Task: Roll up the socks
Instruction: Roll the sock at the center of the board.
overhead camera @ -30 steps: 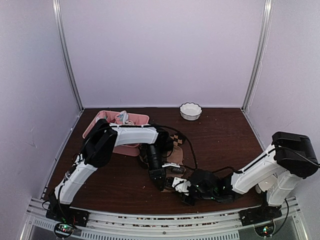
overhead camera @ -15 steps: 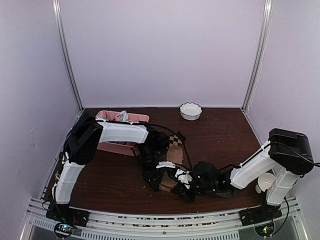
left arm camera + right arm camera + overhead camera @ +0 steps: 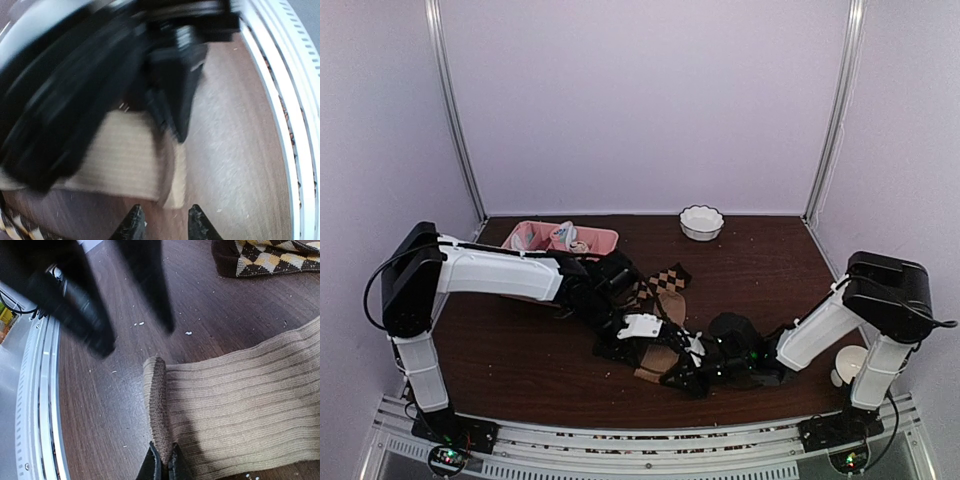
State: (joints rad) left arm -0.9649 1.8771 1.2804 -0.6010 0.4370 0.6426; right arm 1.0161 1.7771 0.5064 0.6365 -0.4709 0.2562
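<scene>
The tan sock (image 3: 240, 410) lies flat on the brown table, ribbed, with its near edge folded up into a ridge. My right gripper (image 3: 162, 466) is shut on that folded edge. The argyle sock (image 3: 270, 257) lies apart, farther back. In the left wrist view my left gripper (image 3: 165, 227) is open just short of the tan sock (image 3: 125, 155), with nothing between its fingertips. Seen from the top, the left gripper (image 3: 620, 343) and right gripper (image 3: 678, 376) meet over the tan sock (image 3: 656, 361), and the argyle sock (image 3: 666, 280) lies behind them.
A pink divided tray (image 3: 535, 236) with small bundles stands at the back left. A white bowl (image 3: 701, 221) sits at the back centre. A white object (image 3: 850, 366) rests by the right arm's base. The metal rail (image 3: 40, 405) runs along the table's near edge.
My left gripper has opened and risen, and its arm has swung out leftward. My right gripper has closed on the tan sock's edge.
</scene>
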